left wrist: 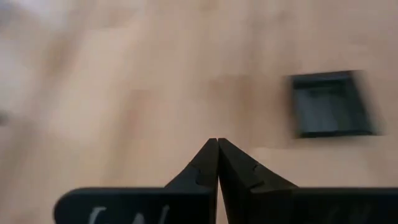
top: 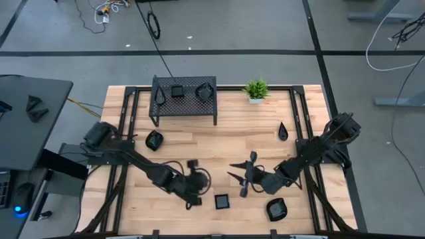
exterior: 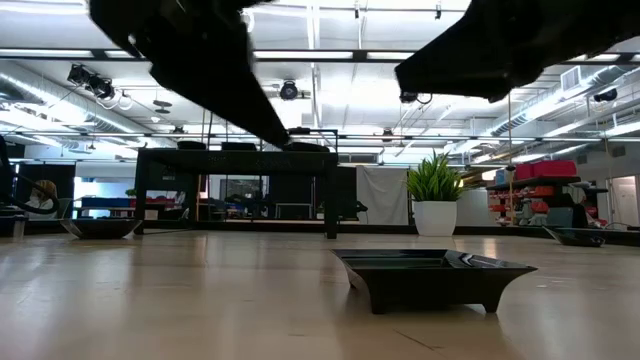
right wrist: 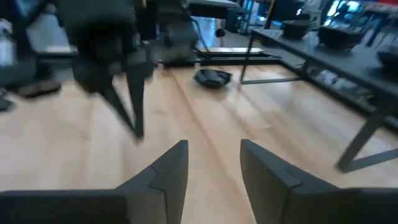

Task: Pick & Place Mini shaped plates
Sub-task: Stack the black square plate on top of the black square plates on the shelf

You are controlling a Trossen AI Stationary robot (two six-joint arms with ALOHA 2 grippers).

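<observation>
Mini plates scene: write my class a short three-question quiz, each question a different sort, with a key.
1. True or false: the left hand holds a plate.
2. How many plates sit on the rack?
3. The square plate lies nearest: A) the plant B) the left hand C) the rack.

Key:
1. False; it is shut on nothing.
2. Three.
3. B.

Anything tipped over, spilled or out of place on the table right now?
Nothing stands out. The square plate sits flat near the front edge, three plates rest on the rack, and the plant stands upright. Both grippers, left shut and right open, hold nothing.
</observation>
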